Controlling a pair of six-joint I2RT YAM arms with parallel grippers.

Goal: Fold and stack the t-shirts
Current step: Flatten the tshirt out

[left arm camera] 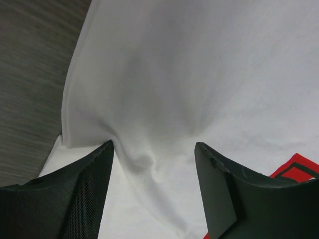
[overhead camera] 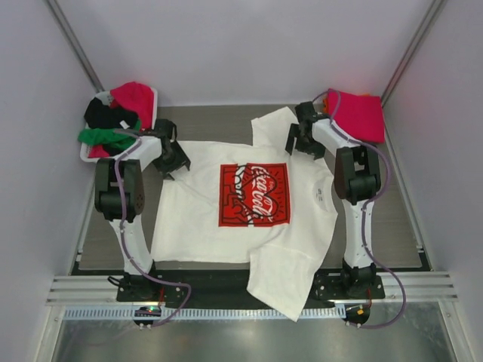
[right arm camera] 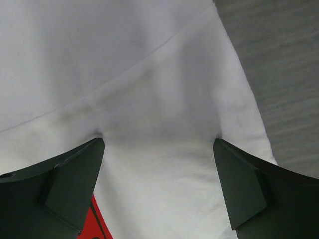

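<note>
A cream-white t-shirt (overhead camera: 196,219) with a red chest print (overhead camera: 254,194) lies spread flat on the table. My left gripper (overhead camera: 172,158) is only partly open, its tips down on the shirt's far left corner. In the left wrist view (left arm camera: 154,147) a raised wrinkle of white cloth (left arm camera: 174,74) lies between the fingers. My right gripper (overhead camera: 302,139) is open on the far right part of the shirt, by the sleeve. In the right wrist view (right arm camera: 159,142) its tips press on smooth cloth (right arm camera: 149,59). A magenta-pink folded shirt (overhead camera: 358,113) lies at the far right.
A white basket (overhead camera: 155,105) at the far left holds magenta (overhead camera: 132,94), black (overhead camera: 106,113) and green (overhead camera: 106,137) shirts. One sleeve (overhead camera: 279,286) hangs over the table's near edge. Grey table surface (left arm camera: 30,74) lies left of the shirt's edge.
</note>
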